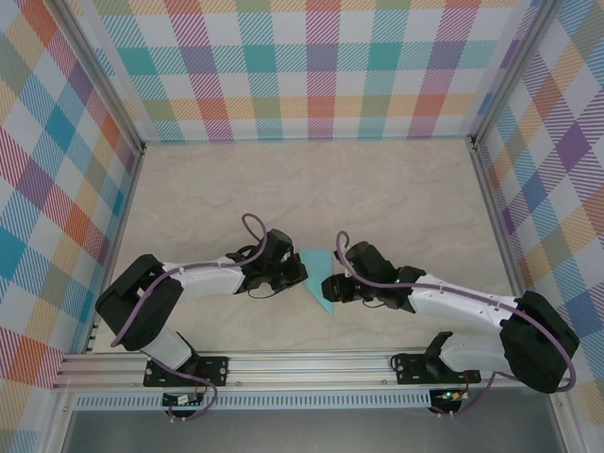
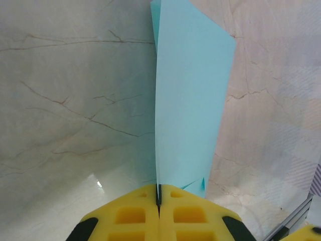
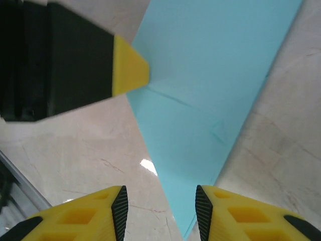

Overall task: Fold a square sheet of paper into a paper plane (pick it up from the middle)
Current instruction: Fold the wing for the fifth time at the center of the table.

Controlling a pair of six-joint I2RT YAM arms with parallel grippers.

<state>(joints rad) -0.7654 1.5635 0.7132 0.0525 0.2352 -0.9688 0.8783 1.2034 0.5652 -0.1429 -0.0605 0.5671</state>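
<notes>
Lab test cell: plaid panel walls (image 1: 321, 66), aluminium frame rail (image 1: 311, 363), marble-look tabletop (image 1: 311, 189).

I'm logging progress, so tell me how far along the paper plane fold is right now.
Done: the paper plane is already a narrow, pointed, creased shape, not a flat square. In hand: the left gripper is shut on it, and the right gripper is part open above the paper. Left: likely final creasing and release, since it's pinched on edge.

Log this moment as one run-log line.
left gripper: shut on paper plane | right gripper: part open, above the paper
</notes>
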